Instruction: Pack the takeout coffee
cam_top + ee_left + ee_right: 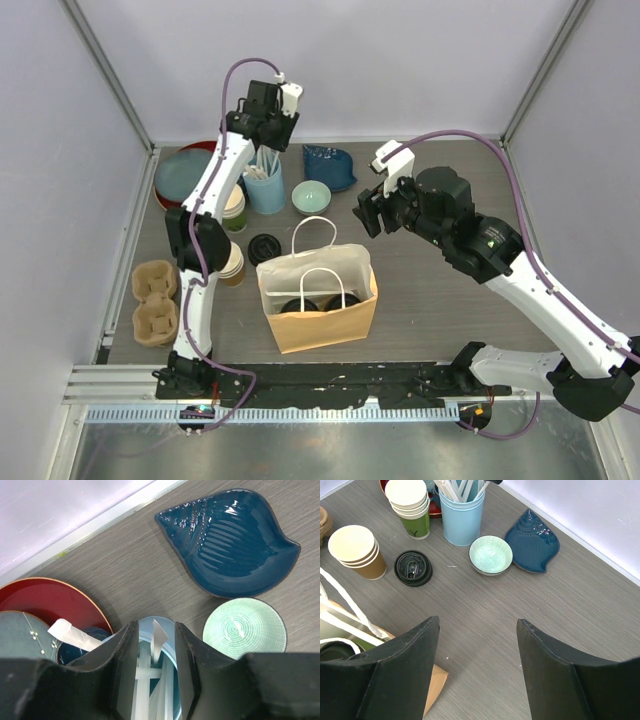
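Note:
The takeout coffee shows as two black lids (303, 305) (343, 300) side by side inside the open brown paper bag (320, 325); the cup walls are hidden. My left gripper (268, 140) (152, 630) hovers at the back over a light blue tin (265, 190) of white wrapped straws. Its jaws are open astride the tin's mouth, and one straw tip (159, 636) stands loose between them. My right gripper (370, 212) (477, 622) hangs open over bare table right of the bag, holding nothing.
Lidless cup stacks, green (233, 210) and brown (231, 262), stand left of the bag, with a loose stack of black lids (265, 247) and a cardboard cup carrier (155, 300). A mint bowl (311, 196), a blue shell dish (329, 165) and stacked plates (185, 175) line the back.

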Robot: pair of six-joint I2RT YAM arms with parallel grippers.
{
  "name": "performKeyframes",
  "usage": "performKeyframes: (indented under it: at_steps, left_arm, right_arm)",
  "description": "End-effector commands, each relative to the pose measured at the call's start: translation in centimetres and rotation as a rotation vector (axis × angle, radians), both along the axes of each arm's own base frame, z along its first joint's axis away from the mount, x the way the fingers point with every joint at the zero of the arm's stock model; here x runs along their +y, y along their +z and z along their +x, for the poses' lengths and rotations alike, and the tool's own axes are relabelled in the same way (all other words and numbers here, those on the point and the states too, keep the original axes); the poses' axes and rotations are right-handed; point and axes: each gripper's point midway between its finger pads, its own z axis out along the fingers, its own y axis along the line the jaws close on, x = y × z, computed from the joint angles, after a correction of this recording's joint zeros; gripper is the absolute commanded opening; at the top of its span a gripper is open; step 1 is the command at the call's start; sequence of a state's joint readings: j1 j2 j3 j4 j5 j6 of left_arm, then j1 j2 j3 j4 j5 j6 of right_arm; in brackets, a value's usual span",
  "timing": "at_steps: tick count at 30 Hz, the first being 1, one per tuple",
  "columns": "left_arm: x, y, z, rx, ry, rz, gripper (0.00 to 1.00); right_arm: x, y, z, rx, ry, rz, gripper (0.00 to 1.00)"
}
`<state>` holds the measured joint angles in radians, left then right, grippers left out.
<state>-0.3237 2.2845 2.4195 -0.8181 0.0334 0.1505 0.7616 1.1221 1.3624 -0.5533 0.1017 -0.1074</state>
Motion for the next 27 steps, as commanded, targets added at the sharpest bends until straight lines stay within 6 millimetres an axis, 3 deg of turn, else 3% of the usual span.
performKeyframes:
  at_steps: [1, 7, 9, 12, 15, 16, 18, 19, 27]
  left_arm:
    - [-0.4, 2.8, 2.1, -0.128, 0.005, -0.011, 0.36]
    - [-0.7, 3.1, 1.4, -0.119, -0.003, -0.025, 0.1]
    - [-0.6, 4.0, 1.0, -0.129, -0.005, -0.032, 0.0]
    - [-0.5, 5.0, 0.3, -0.132, -0.003, -0.047, 0.0]
    - [-0.6, 8.1, -1.2, -0.165, -0.023, -0.078, 0.0]
    - [-0.5, 10.2, -2.1, -0.194, -0.029, -0.091, 0.0]
    - [-0.3, 11.9, -3.0, -0.218, -0.04, -0.103, 0.0]
    - [-0.2, 13.6, -3.9, -0.245, -0.051, -0.118, 0.0]
    - [-0.1, 21.5, -9.6, -0.344, -0.13, -0.214, 0.0]
  right_arm:
    - [0.1, 1.6, 0.0, -0.036, 0.011, 0.042, 0.68]
    - [-0.1, 1.5, -0.3, -0.037, 0.011, 0.044, 0.68]
    - [-0.3, 1.6, -0.4, -0.039, 0.009, 0.046, 0.68]
    - [-0.3, 1.6, -0.5, -0.04, 0.01, 0.049, 0.68]
    - [-0.4, 1.6, -0.5, -0.037, 0.011, 0.051, 0.68]
    - [-0.4, 1.6, -0.6, -0.037, 0.012, 0.054, 0.68]
    - [-0.4, 1.9, -0.7, -0.039, 0.016, 0.06, 0.68]
    - [-0.4, 2.1, -0.8, -0.043, 0.017, 0.066, 0.68]
    - [-0.1, 2.2, -1.2, -0.036, 0.04, 0.081, 0.68]
